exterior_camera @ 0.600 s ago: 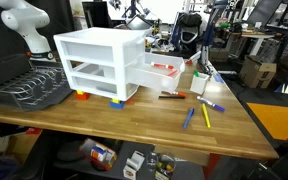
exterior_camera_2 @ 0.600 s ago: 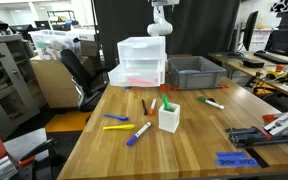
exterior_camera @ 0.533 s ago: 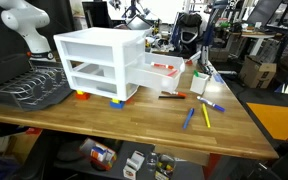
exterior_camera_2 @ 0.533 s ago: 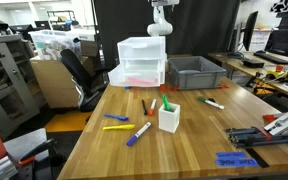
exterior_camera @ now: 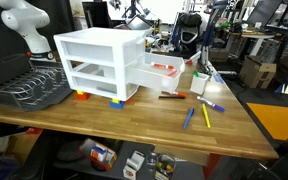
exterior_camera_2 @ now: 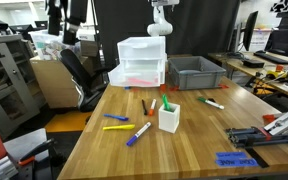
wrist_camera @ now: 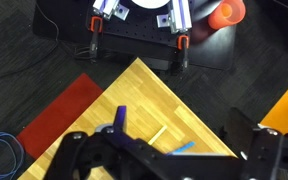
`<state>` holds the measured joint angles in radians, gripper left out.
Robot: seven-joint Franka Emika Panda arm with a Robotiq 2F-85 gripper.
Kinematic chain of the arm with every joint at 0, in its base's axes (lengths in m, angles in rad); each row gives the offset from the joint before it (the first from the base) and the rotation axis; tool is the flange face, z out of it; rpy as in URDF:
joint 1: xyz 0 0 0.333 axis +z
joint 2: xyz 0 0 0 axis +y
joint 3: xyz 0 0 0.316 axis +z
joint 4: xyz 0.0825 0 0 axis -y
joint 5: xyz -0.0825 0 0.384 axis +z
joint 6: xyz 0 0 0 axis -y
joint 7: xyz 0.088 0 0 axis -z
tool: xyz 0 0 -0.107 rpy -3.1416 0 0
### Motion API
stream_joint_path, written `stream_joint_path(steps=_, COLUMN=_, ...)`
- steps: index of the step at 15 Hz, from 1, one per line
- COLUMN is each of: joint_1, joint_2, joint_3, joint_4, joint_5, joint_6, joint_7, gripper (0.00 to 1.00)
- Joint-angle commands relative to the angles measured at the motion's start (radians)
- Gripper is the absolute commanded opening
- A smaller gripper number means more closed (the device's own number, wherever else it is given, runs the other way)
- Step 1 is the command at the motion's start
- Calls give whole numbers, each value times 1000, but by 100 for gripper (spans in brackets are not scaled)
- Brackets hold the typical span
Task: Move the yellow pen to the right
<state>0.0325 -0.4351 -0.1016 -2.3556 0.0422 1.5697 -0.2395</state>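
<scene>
The yellow pen lies on the wooden table near its corner, beside the blue pen. It also shows in an exterior view and in the wrist view, next to the blue pen. A purple-and-white marker lies close by. My gripper is open and empty, high above the table and far from the pens. The arm hangs at the upper left of an exterior view.
A white drawer unit with an open drawer stands mid-table. A dish rack is beside it. A grey bin, a white cup, a green marker and red pens are on the table.
My gripper has appeared at the far left of an exterior view. The arm has moved down; the pens have not moved.
</scene>
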Motion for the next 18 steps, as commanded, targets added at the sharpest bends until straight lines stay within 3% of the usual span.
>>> stream_joint_path(steps=1, joint_1=23, joint_2=60, joint_3=24, joint_4=-99, joint_5=31, joint_6=160, joint_7=-58, gripper=100)
stream_joint_path(steps=4, joint_1=43, joint_2=123, joint_3=49, joint_4=-121, joint_5=32, joint_6=182, joint_7=-86, gripper=100)
stream_joint_path(steps=10, joint_1=40, joint_2=124, joint_3=57, joint_4=-122, joint_5=38, joint_6=181, joint_7=-68, gripper=100)
stream_joint_path(steps=12, joint_1=43, joint_2=148, joint_3=62, joint_4=-142, joint_5=62, joint_6=262, joint_7=-41, gripper=100)
stream_joint_path(steps=18, joint_1=51, joint_2=292, joint_3=115, joint_4=-238, joint_5=156, joint_6=671, joint_7=130, gripper=100)
